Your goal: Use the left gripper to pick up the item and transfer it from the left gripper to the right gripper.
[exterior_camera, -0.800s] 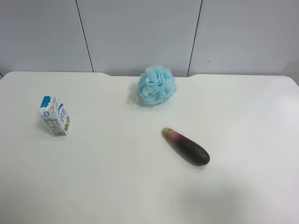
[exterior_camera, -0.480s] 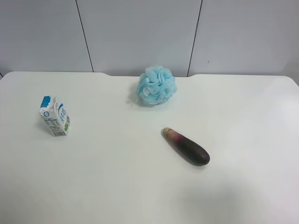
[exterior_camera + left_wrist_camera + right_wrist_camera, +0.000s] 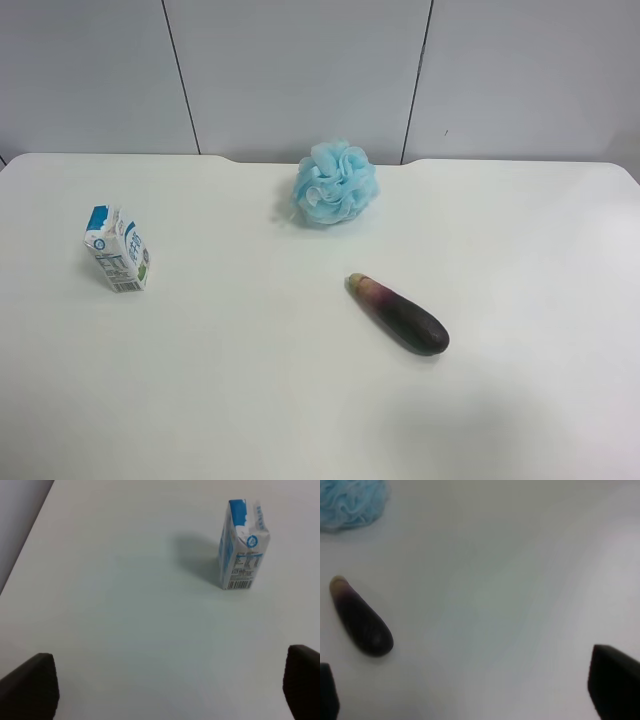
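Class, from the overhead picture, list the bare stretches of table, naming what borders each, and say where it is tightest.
Widest: the strip of table along the picture's bottom edge, below the milk carton and eggplant. Also bare: between carton and sponge, and at the picture's right of the eggplant. Tightest: the gap between sponge and eggplant.

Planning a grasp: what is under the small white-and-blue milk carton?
Only the white tabletop: the small white-and-blue milk carton stands upright on it. Its base covers the spot beneath.
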`<state>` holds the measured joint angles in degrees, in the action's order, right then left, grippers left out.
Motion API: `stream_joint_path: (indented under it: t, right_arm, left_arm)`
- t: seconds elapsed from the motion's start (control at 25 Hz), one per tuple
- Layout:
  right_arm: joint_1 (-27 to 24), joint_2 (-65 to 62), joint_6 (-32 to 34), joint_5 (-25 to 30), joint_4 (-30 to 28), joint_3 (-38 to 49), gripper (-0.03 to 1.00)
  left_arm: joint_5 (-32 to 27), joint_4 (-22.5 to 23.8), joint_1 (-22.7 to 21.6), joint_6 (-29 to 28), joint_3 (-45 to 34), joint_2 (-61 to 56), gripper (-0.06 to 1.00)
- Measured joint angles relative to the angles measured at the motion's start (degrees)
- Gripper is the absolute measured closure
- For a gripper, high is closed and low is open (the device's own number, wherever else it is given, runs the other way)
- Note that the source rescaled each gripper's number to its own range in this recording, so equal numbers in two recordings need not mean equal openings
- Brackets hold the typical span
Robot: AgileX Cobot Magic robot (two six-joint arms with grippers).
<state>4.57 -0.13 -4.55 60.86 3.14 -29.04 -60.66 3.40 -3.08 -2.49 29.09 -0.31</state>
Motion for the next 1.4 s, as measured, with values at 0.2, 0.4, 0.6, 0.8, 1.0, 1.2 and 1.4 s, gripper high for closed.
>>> stream_joint_path:
  t: [0.2, 0.4, 0.6, 0.8, 1.0, 1.2, 1.4]
  right_arm:
    - [0.0, 0.0, 0.0, 0.0, 0.0, 0.0, -0.03]
    - [0.0, 0.0, 0.0, 0.0, 0.0, 0.0, -0.03]
    - [0.0, 0.0, 0.0, 0.0, 0.0, 0.0, -0.03]
    - [0.0, 0.0, 0.0, 0.0, 0.0, 0.0, -0.03]
    - [0.0, 0.0, 0.0, 0.0, 0.0, 0.0, -0.03]
    - [0.0, 0.0, 0.0, 0.0, 0.0, 0.0, -0.03]
    - [0.0, 0.0, 0.0, 0.0, 0.0, 0.0, -0.03]
  left_arm:
    - [-1.6, -0.5, 0.0, 0.1, 2.5, 6.3, 0.11]
    - [-3.5, -2.7, 0.0, 2.1, 9.8, 23.7, 0.07]
    - [-2.2, -5.0, 0.0, 4.5, 15.7, 38.9, -0.04]
    - [-0.7, -7.3, 0.0, 5.5, 24.1, 56.9, -0.05]
    - [0.2, -8.5, 0.0, 6.1, 31.3, 73.3, -0.05]
    - [2.2, -9.9, 1.5, 6.1, 35.3, 83.7, -0.05]
    - [4.9, -10.5, 4.0, 5.9, 37.7, 90.9, -0.05]
